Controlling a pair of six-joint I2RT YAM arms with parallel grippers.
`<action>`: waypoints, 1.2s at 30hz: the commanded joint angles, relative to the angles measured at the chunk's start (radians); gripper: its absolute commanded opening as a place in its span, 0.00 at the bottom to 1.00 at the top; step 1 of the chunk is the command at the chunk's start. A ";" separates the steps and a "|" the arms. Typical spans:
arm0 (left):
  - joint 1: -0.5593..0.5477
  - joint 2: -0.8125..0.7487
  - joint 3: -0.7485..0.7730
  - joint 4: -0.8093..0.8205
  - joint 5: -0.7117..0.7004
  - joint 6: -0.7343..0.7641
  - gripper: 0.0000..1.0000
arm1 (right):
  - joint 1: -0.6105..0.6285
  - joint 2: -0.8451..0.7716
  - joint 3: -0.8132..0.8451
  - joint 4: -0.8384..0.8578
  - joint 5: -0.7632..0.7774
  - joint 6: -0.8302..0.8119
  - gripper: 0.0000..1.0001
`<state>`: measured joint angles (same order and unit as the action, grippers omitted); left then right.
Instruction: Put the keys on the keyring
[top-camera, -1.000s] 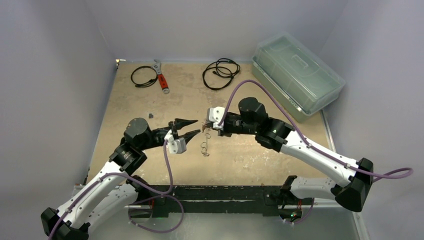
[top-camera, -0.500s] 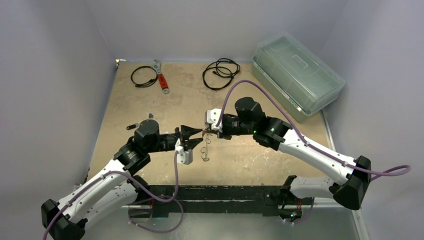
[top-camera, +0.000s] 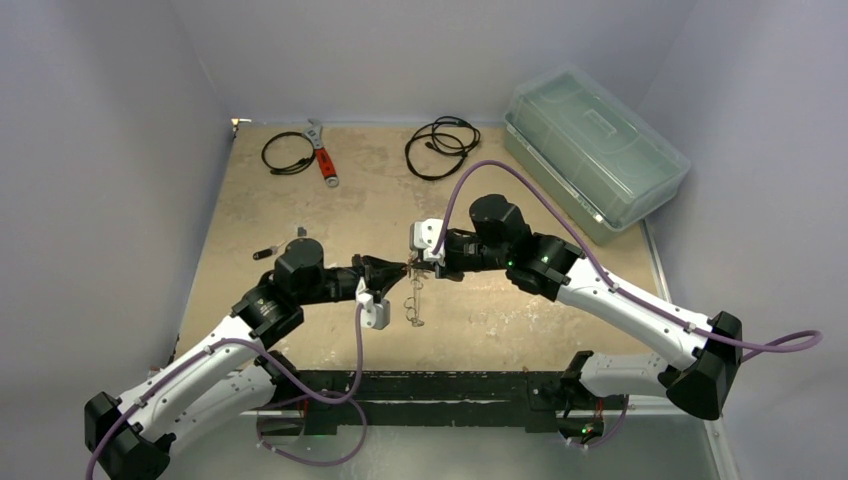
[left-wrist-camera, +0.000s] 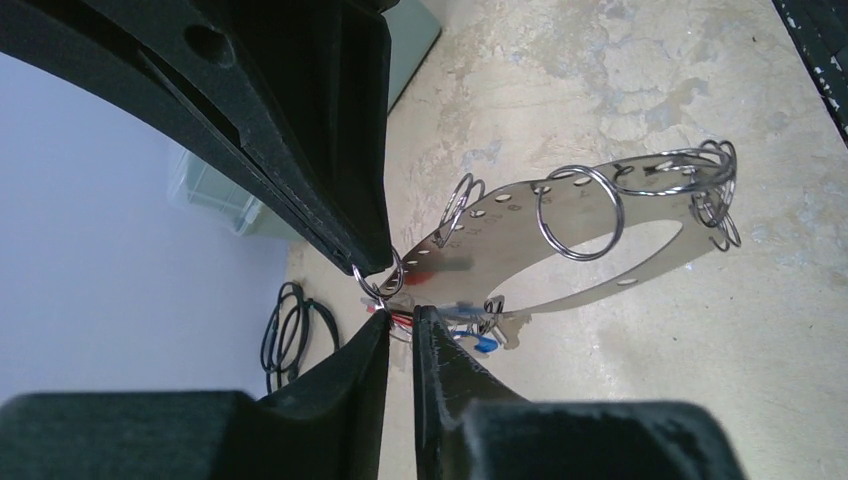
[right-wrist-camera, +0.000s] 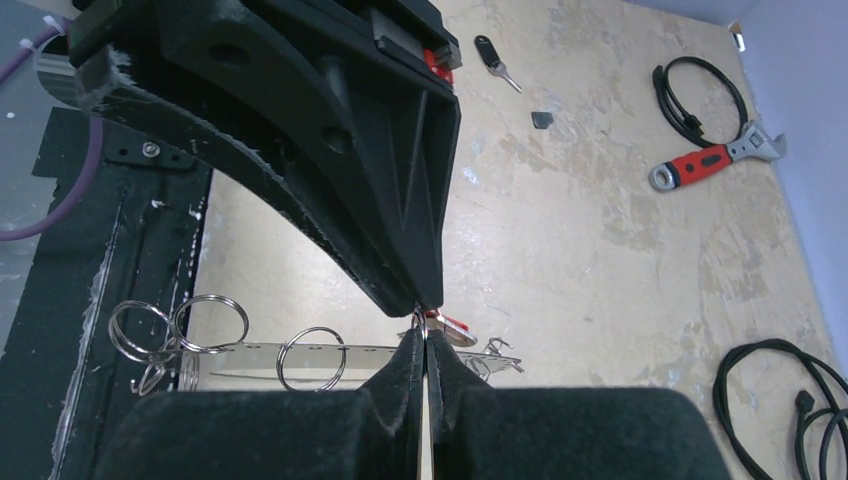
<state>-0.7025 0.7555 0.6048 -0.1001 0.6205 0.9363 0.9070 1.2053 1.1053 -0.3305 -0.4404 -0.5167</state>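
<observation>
Pinching keyring (right-wrist-camera: 370, 352) in tight-pressed right jaws; nosing left jaws, barely parted, at red key (right-wrist-camera: 452, 326); grip there unclear.

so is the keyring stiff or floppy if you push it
Probably stiff: the keyring looks like a flat metal plate holding its curve in mid-air. Its loose rings would likely swing. Thin and holed, so probably light.

The left tool (left-wrist-camera: 400, 318) has swung in beside the right tool (right-wrist-camera: 425, 332) and narrowed, apparently pinching at the keyring (left-wrist-camera: 510, 225).
</observation>
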 joint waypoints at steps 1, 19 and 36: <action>-0.006 0.002 0.027 -0.004 -0.001 0.019 0.09 | 0.000 -0.019 0.051 0.037 -0.041 0.006 0.00; -0.005 -0.002 0.023 0.002 0.045 0.006 0.04 | 0.000 -0.041 0.011 0.130 -0.015 0.031 0.00; 0.057 -0.021 0.011 0.226 0.006 -0.293 0.34 | 0.000 -0.087 -0.023 0.167 0.012 0.028 0.00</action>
<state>-0.6701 0.7429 0.6048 -0.0105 0.5930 0.7685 0.9070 1.1580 1.0851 -0.2531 -0.4442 -0.4969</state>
